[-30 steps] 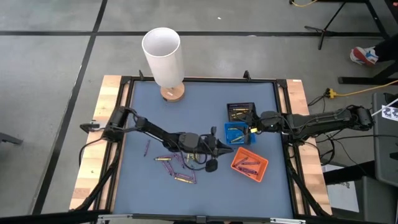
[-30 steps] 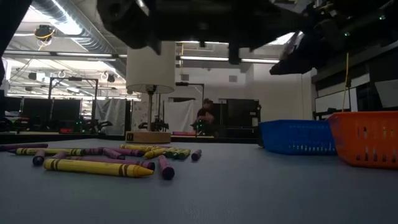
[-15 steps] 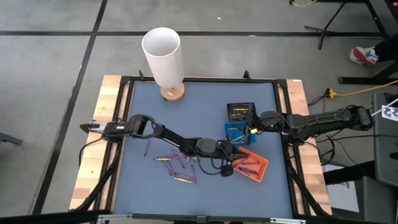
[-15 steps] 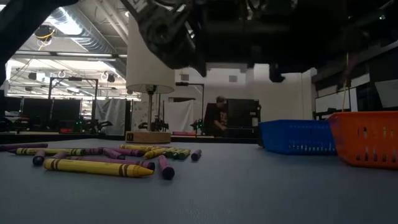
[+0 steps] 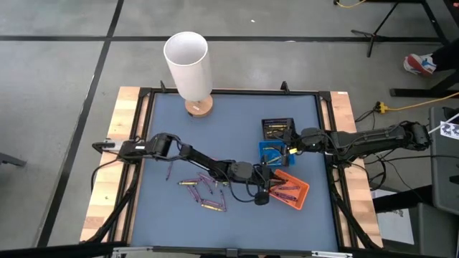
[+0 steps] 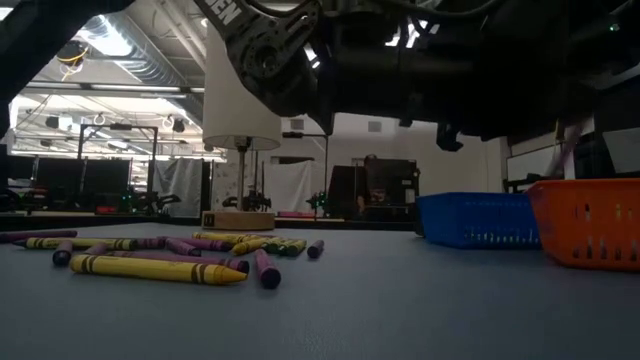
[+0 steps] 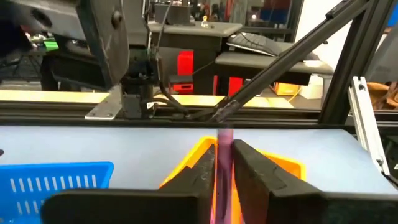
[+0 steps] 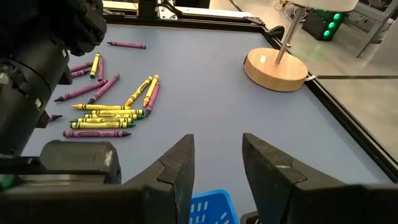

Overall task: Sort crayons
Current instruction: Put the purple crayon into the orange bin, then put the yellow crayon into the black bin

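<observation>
Loose yellow and purple crayons [image 5: 201,190] lie flat on the blue mat, left of centre; the low view shows them too [image 6: 160,268]. My left gripper [image 5: 270,184] reaches across to the near-left rim of the orange tray [image 5: 290,190] and is shut on a purple crayon [image 7: 224,163]. More purple crayons lie in that tray. My right gripper [image 8: 217,167] stands open above the blue tray [image 5: 273,154], which holds yellow crayons, and has nothing between its fingers. Behind it sits the black tray [image 5: 278,127]. My left gripper pinches the purple crayon between its two fingers; it shows as a thin strip in the narrow gap. One end [image 7: 225,138] sticks out past the fingertips. The fingers come in level from the table's left. The crayon is lifted clear, above the orange tray's rim [image 7: 199,149].
A tall white cylinder [image 5: 188,61] on a round wooden base [image 5: 199,107] stands at the far side. A black frame [image 5: 326,136] rims the mat. Bare mat lies at the near side and between the crayon pile and the far edge.
My left gripper has moved toward the table's right edge and down, from the middle of the mat to the orange tray's rim, carrying the purple crayon. The arm has stretched out further. My right arm has kept still.
</observation>
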{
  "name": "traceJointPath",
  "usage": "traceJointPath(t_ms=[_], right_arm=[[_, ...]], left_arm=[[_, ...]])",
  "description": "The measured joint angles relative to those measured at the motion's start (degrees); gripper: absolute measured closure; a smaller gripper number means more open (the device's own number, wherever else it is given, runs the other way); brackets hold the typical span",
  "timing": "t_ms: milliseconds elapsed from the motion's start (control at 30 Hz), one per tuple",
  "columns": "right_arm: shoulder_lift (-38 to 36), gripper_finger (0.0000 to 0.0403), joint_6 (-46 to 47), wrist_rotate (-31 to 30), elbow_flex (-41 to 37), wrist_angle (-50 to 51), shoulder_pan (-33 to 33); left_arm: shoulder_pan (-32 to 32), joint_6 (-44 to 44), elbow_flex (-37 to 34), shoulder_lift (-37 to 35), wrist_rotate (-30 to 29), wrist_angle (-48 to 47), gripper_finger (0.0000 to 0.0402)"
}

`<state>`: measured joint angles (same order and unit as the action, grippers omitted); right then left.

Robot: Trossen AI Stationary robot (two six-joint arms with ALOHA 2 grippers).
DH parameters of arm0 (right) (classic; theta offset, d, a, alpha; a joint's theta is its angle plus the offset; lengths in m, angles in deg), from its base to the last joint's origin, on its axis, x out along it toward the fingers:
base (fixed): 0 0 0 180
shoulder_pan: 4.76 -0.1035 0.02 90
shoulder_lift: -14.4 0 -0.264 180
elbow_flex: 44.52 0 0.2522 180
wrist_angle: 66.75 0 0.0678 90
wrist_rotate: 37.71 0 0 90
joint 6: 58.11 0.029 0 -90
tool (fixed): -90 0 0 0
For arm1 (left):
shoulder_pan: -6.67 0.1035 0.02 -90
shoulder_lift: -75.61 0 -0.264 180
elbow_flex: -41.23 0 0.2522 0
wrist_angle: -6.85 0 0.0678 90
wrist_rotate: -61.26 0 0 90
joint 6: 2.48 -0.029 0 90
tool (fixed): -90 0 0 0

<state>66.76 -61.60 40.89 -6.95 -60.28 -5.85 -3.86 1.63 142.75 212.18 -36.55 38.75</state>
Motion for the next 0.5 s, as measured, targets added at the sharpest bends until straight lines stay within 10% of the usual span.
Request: traceJointPath(t_ms=[500], right_arm=[[0.00, 0.0269, 0.15, 0.03, 0.04, 0.07, 0.00]], left_arm=[[0.00, -0.01, 0.00, 0.00, -0.38, -0.16, 0.0273]])
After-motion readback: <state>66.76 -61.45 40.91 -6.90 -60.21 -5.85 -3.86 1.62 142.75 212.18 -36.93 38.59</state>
